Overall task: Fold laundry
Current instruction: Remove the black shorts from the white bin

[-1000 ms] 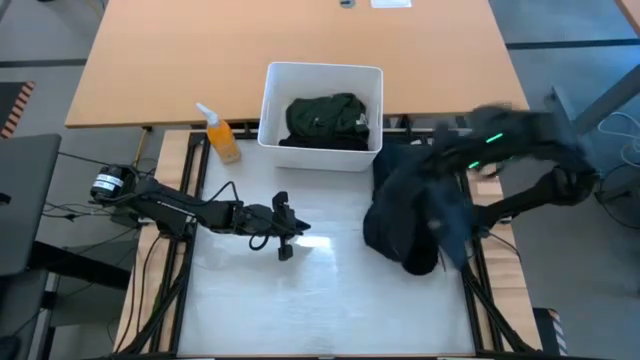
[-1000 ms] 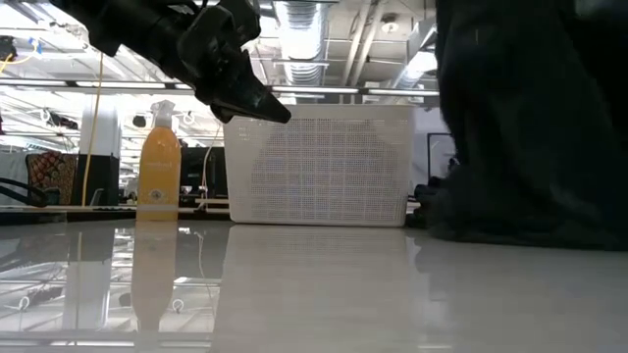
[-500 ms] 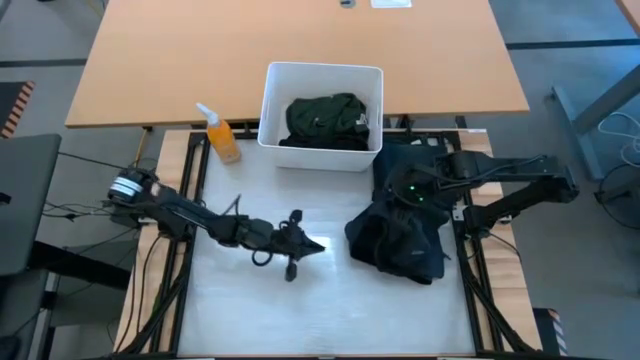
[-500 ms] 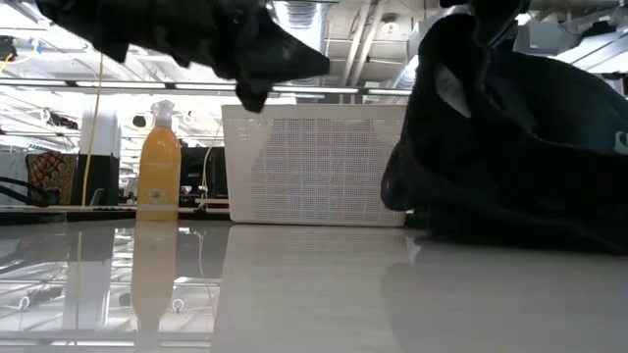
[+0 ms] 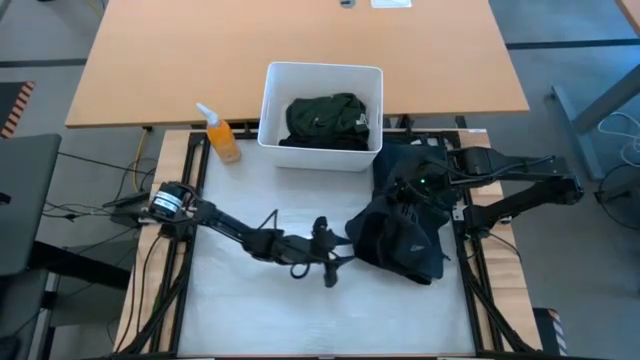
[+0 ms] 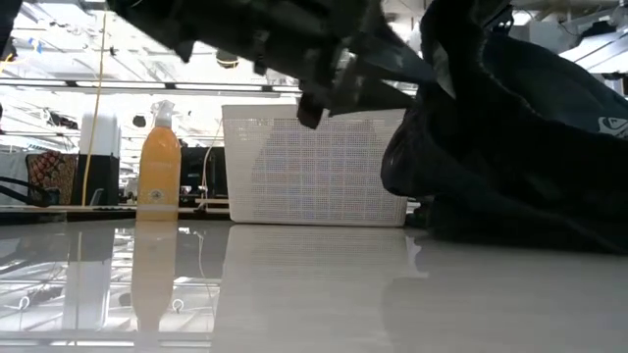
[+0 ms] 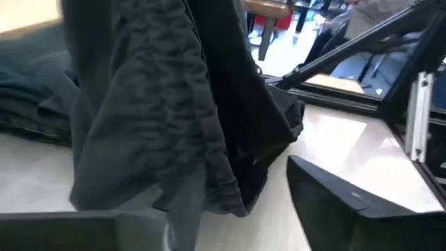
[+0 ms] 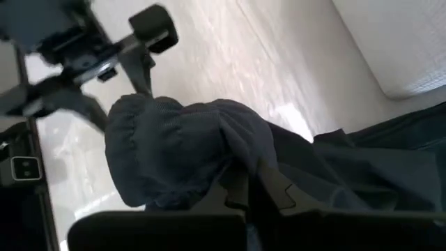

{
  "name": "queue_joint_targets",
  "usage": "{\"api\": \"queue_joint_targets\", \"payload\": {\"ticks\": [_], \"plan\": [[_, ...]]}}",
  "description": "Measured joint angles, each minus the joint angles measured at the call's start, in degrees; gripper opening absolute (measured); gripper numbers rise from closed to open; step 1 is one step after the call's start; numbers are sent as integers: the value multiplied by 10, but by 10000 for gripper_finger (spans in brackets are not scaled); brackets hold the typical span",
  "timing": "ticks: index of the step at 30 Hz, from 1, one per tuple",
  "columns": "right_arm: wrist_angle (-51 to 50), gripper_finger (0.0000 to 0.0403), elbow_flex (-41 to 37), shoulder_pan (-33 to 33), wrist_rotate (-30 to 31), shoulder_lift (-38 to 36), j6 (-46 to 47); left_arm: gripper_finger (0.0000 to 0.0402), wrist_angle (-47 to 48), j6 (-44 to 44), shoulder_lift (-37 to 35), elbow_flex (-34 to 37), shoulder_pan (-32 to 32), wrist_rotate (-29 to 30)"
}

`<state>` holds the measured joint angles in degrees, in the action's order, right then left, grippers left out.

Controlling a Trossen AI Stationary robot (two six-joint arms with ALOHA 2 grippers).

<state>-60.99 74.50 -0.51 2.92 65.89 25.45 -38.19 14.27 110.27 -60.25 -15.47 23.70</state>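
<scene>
reaching for the dark heap on the white worktop

a dark navy garment (image 5: 405, 240) is seen bunched in a heap on the right part of the white worktop (image 5: 260, 310), its far edge lying close to the white plastic bin (image 5: 322, 75). part of the cloth is lifted clear of the surface by the right gripper (image 5: 418, 190), which is placed over the top of the heap; in the right wrist view its jaws are closed on a gathered fold of the garment (image 8: 181, 157), with the fabric hanging in soft wrinkles around them. in the low view the same garment (image 6: 510, 147) is shown rising well above the worktop on the right side.

the left gripper (image 5: 335, 262) is stretched low across the middle of the worktop, just beside the near left edge of the heap. its jaws are held apart and nothing is gripped between them; in the left wrist view the hanging, wrinkled cloth (image 7: 174, 118) is seen straight ahead, with one dark finger (image 7: 348, 202) beside it. whether the fingers touch the cloth cannot be told.

a dark green garment (image 5: 325, 120) is left crumpled inside the white plastic bin, which stands at the far edge of the worktop. an orange spray bottle (image 5: 220, 135) is stood upright just beside the bin's left wall, apart from both arms.
</scene>
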Motion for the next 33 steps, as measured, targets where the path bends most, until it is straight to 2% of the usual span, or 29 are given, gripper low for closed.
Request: {"api": "queue_joint_targets", "payload": {"ticks": [5, 10, 11, 18, 21, 26, 30, 33], "plan": [[2, 22, 0, 0, 0, -3, -3, 235, 112, 20, 15, -65, 2, 20], [19, 22, 0, 5, 0, 1, -4, 237, 217, 54, 24, -101, 13, 153], [24, 22, 0, 9, 1, 1, -4, 237, 218, 63, 27, -102, 17, 161], [56, 22, 0, 34, 1, 1, -4, 232, 209, 85, 42, -105, 39, 92], [74, 22, 0, 48, 1, 1, -4, 190, 229, 75, 43, -104, 39, 109], [135, 22, 0, 87, 3, -4, -21, 30, 275, 27, 29, -104, 36, 138], [199, 22, 0, 122, 23, -7, -35, 5, 285, -45, -23, -104, 22, 184], [212, 22, 9, 138, 50, -9, -56, 3, 315, -117, -92, -103, 5, 219]]}}
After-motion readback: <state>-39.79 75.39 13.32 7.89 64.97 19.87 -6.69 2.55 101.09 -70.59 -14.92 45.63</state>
